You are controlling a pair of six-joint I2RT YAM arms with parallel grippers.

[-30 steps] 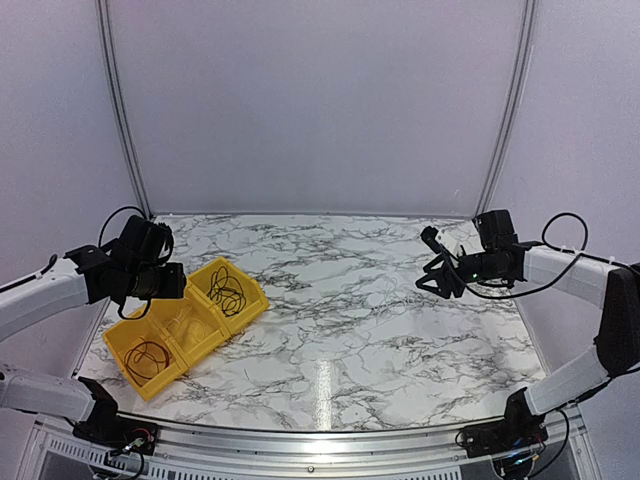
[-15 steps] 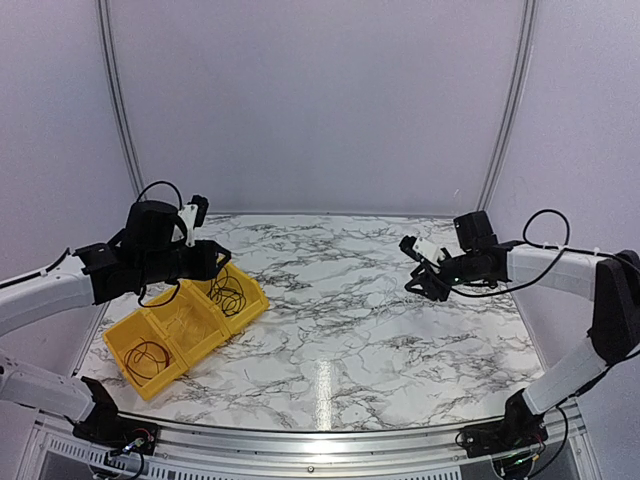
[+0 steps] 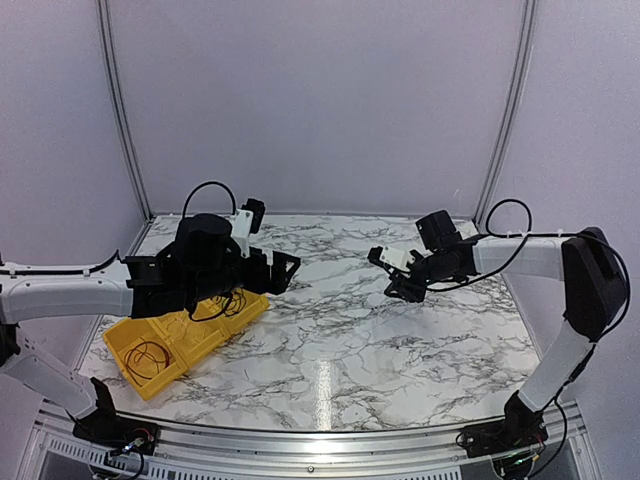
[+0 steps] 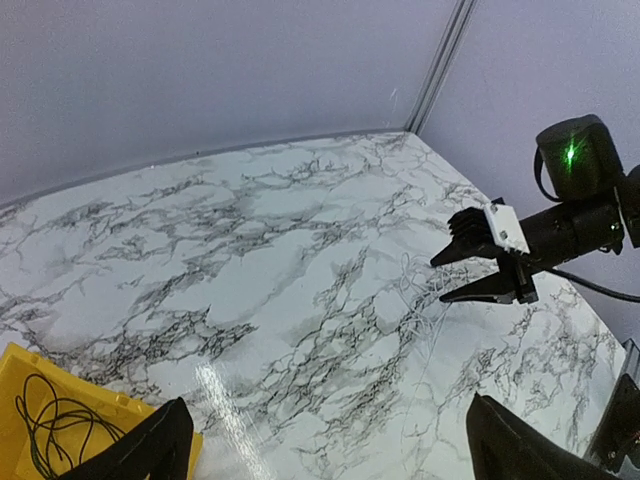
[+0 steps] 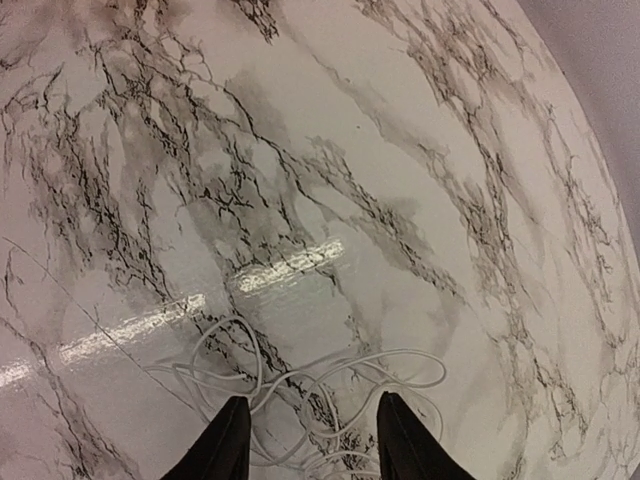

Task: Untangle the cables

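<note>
Yellow bin [image 3: 112, 342]: near left on the marble table [image 3: 330, 350]; black cables [image 3: 148, 355] coiled inside.
Left gripper [image 4: 327, 405]: just beyond the bin, fingers spread wide, holding nothing.
White cables [image 5: 300, 380]: loose pale loops on the marble (barely visible from above), right of centre.
Right gripper [image 5: 312, 400]: over those loops, fingers parted; contact unclear.
</note>
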